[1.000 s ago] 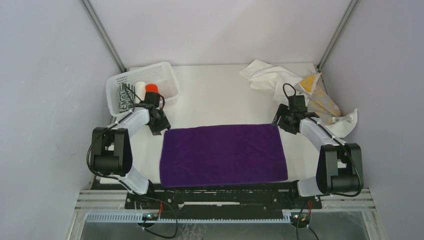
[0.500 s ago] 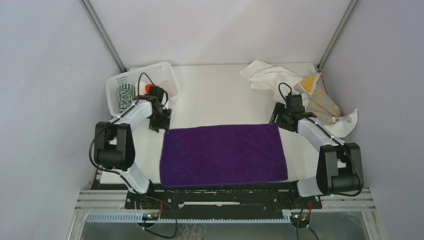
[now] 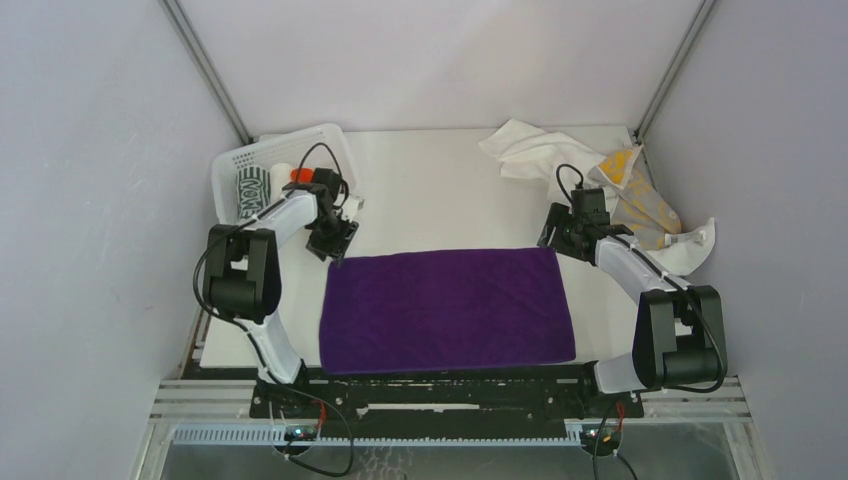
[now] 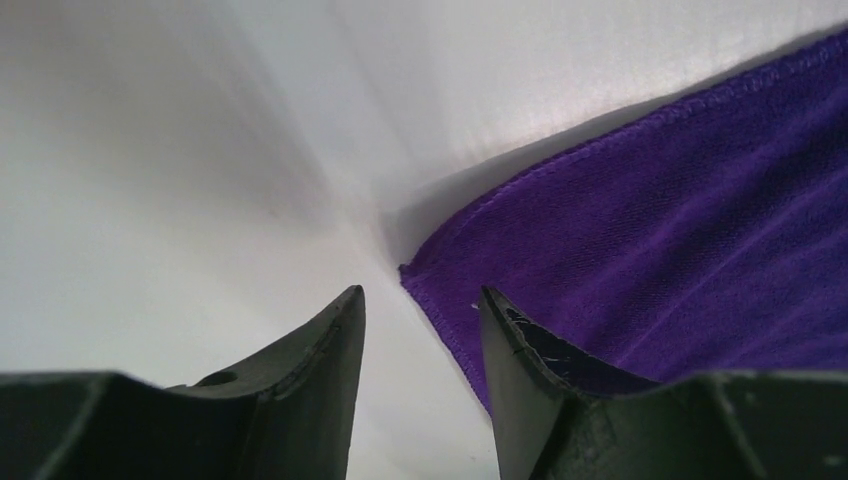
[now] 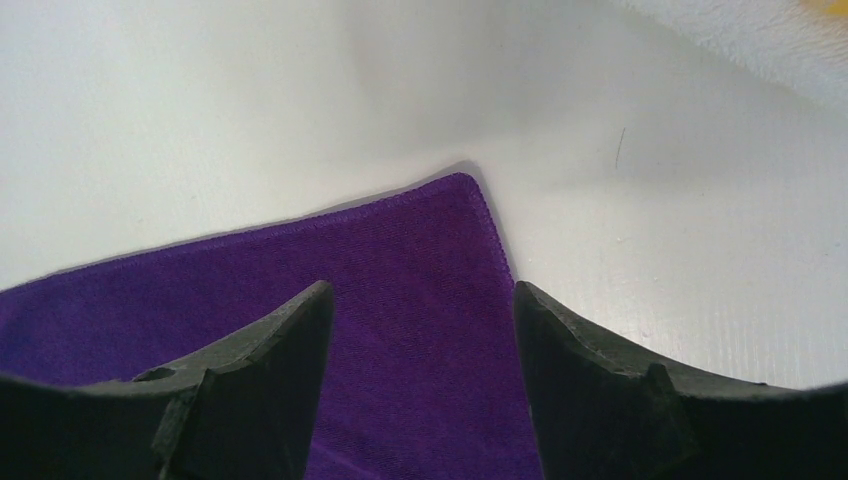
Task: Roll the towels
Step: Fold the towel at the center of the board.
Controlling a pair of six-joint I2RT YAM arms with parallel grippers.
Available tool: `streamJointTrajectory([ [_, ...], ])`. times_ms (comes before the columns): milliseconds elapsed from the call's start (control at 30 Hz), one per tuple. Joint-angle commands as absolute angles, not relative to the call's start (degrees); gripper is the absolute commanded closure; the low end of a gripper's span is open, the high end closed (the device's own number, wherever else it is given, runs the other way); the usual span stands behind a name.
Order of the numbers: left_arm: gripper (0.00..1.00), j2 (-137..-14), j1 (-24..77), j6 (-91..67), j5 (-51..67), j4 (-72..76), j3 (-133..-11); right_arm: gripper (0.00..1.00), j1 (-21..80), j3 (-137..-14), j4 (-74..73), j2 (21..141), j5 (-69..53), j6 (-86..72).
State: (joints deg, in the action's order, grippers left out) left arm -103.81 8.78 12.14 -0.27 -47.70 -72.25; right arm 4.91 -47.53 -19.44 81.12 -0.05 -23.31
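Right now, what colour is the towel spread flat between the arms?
The towel is plain purple, with no pattern. It shows best in the top external view.

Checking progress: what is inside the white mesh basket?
Inside the basket lie a green-and-white patterned towel, a white towel and an orange-red towel. The left arm covers the rest.

Overhead view: I note bright, even, diffuse light, with the white table [image 3: 440, 195] close to washed out, shadows short and soft, and the purple towel [image 3: 447, 308] sharp and saturated. Left wrist view: the left gripper [image 4: 420, 295] reads near-black, the table is glary and smeared toward the upper left, and a soft shadow edges the towel. Right wrist view: the right gripper [image 5: 421, 290] is equally dark, the white towel [image 5: 740, 40] is out of focus, and the lower right corner is vignetted.
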Motion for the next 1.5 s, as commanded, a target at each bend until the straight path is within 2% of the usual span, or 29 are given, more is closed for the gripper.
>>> streamJointTrajectory([
  [0, 0.51, -106.2, 9.9, 17.5, 1.3, -49.3, -76.0, 0.34, 5.2, -47.7, -17.2, 79.7, 0.0, -22.4],
  [300, 0.59, -110.3, 10.0, 19.5, 0.5, -51.1, -79.1, 0.35, 5.0, -47.7, -17.3, 80.0, 0.6, -22.0],
  [667, 0.82, -112.8, 9.4, 21.6, 1.7, -53.0, -82.8, 0.32, 4.5, -46.8, -12.7, 77.3, -4.5, -19.8],
  [800, 0.87, -113.0, 9.4, 22.0, 1.7, -53.3, -83.1, 0.30, 4.7, -46.3, -8.2, 75.4, -6.0, -14.7],
  [867, 0.91, -113.0, 9.4, 22.2, 1.5, -53.5, -83.3, 0.31, 4.7, -49.0, -10.7, 76.0, -6.8, -10.6],
  [967, 0.93, -112.8, 9.3, 22.0, 0.7, -53.3, -83.2, 0.33, 4.5, -54.2, -16.8, 79.3, -7.2, -5.8],
  [1167, 0.94, -113.0, 9.4, 21.3, -1.0, -53.1, -83.5, 0.47, 4.6, -65.1, -30.1, 91.0, -0.7, 4.0],
  [1267, 0.95, -112.7, 9.0, 21.0, -1.1, -52.6, -83.1, 0.52, 4.7, -66.5, -31.5, 95.1, -1.3, 7.0],
  [1467, 0.95, -113.4, 8.4, 20.3, -2.3, -52.6, -83.8, 0.52, 4.2, -68.3, -32.9, 100.6, -3.4, 11.6],
])
